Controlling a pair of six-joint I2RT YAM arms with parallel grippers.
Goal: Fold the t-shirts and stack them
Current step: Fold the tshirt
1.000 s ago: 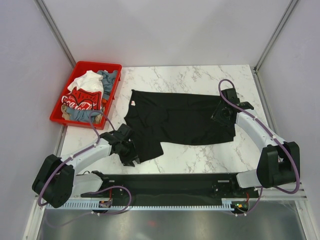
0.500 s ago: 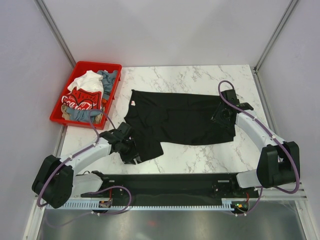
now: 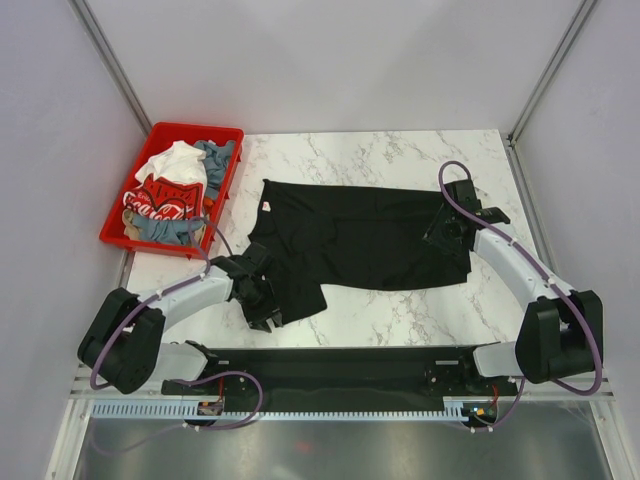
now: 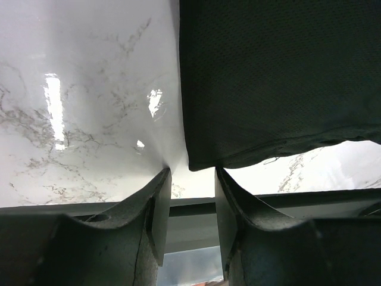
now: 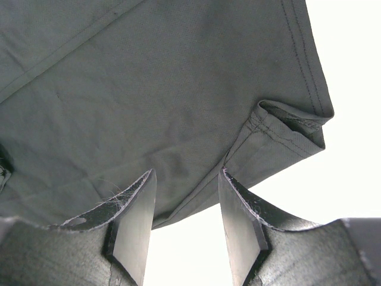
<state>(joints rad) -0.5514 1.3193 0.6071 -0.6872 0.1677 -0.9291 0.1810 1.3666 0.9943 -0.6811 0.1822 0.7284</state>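
Lying flat for folding, plain black cloth t-shirt; left gripper and right gripper flank its opposite ends (both apart, nothing pinched).

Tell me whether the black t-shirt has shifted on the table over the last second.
No. The black t-shirt lies where it did: its neck label sits just as far right of the red bin, and its outline is unchanged.

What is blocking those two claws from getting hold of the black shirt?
Nothing visible. The left gripper is open at the black t-shirt's near-left corner, and the right gripper is open at its right hem, with bare marble table around both. The red bin stands apart, far left.
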